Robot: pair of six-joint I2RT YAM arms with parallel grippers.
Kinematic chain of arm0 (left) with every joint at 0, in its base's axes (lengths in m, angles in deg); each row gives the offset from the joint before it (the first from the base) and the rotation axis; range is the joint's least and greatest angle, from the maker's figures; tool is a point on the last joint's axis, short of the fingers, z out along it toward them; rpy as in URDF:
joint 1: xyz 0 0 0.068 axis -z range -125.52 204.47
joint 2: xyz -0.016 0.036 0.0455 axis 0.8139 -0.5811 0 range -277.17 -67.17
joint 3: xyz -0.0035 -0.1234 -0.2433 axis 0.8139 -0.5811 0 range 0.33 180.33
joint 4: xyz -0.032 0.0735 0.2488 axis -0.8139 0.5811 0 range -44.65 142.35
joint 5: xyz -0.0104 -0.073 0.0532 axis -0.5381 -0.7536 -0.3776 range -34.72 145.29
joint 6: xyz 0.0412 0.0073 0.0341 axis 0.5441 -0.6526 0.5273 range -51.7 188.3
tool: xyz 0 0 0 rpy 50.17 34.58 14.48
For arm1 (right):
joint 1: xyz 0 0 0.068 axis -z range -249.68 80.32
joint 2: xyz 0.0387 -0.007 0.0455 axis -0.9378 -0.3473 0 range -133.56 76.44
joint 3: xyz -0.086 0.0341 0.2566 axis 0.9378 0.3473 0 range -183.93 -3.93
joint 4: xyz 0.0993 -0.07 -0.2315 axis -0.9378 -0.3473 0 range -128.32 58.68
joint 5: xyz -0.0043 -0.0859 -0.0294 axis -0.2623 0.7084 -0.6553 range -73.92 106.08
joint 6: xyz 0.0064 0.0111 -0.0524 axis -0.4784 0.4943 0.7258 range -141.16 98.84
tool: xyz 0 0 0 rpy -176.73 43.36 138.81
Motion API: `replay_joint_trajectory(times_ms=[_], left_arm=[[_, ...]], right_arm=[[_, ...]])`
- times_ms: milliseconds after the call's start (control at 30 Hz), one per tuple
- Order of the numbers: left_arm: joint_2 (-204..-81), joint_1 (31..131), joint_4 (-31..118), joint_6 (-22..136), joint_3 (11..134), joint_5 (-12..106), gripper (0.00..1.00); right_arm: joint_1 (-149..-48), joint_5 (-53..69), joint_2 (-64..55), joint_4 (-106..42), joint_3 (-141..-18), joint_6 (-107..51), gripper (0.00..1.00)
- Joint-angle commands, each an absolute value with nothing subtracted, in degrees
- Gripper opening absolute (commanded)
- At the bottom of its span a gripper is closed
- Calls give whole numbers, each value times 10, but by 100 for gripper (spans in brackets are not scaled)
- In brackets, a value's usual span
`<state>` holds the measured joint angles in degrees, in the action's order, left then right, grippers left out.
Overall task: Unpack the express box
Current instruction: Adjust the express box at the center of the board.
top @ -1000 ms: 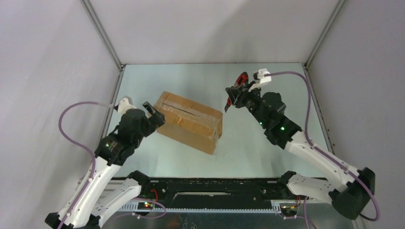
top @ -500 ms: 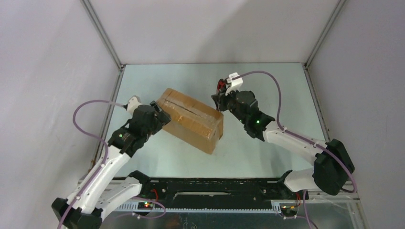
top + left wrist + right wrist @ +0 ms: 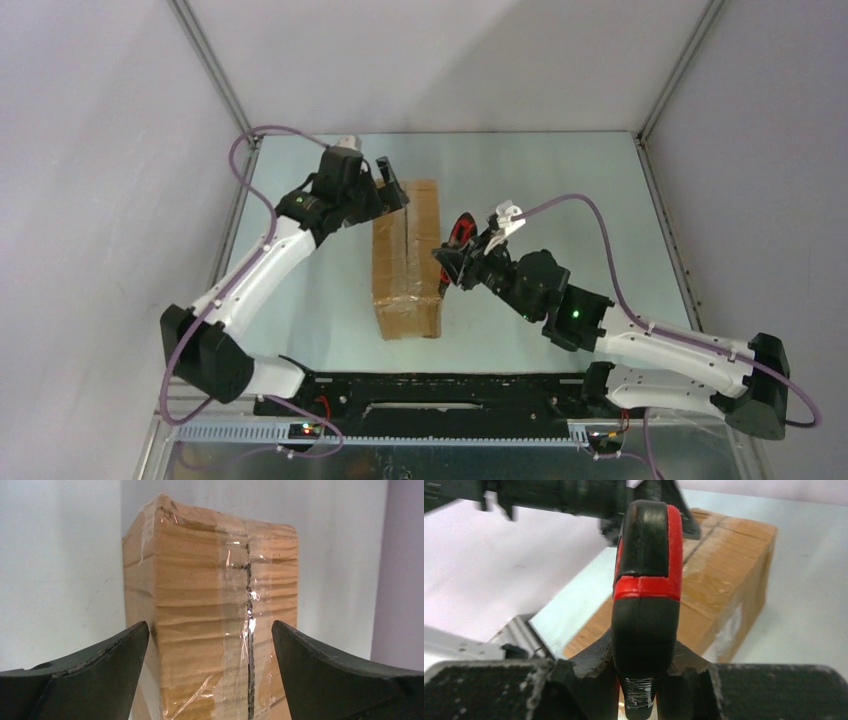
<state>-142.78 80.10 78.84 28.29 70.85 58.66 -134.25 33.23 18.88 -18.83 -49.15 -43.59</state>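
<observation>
The express box [image 3: 405, 262] is a brown carton lying lengthwise on the table, with clear tape over a split top seam [image 3: 248, 630]. My left gripper [image 3: 392, 188] is open at the box's far end. In the left wrist view its fingers [image 3: 115, 655] overlap the box [image 3: 200, 595], closer together than it is wide. My right gripper [image 3: 460, 256] sits just right of the box's middle, shut on a red and black tool [image 3: 460, 231]. From the right wrist, the tool [image 3: 646, 580] stands up between the jaws, with the box [image 3: 729, 565] behind it.
White walls with metal corner posts [image 3: 212, 70] close in the table on three sides. A black rail [image 3: 440, 395] runs along the near edge between the arm bases. The left arm [image 3: 569, 497] crosses the top of the right wrist view.
The box has turned from diagonal to lengthwise. My left arm swung up to its far end, still open. The right arm, still holding the tool, came nearer and lower beside the box.
</observation>
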Motion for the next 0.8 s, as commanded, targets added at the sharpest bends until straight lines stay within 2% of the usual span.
replay_joint_trajectory(times_ms=[0,100,200,400,533,633,767], left_arm=[[-1425,816,828,360,813,550,98],[-1363,822,896,346,824,607,98],[-1285,862,945,306,763,686,98],[-1137,970,993,151,609,753,97],[-1075,1025,1011,98,546,738,91],[-1038,1069,996,59,491,710,84],[-1046,1106,955,39,431,682,79]], right_arm=[[-1265,373,224,-214,-489,-438,0],[-1181,362,239,-218,-505,-390,0],[-1104,310,217,-168,-510,-377,0],[-1021,221,63,27,-544,-368,0],[-985,170,-75,193,-593,-401,0],[-973,143,-170,250,-664,-405,0],[-971,109,-274,286,-757,-414,0]])
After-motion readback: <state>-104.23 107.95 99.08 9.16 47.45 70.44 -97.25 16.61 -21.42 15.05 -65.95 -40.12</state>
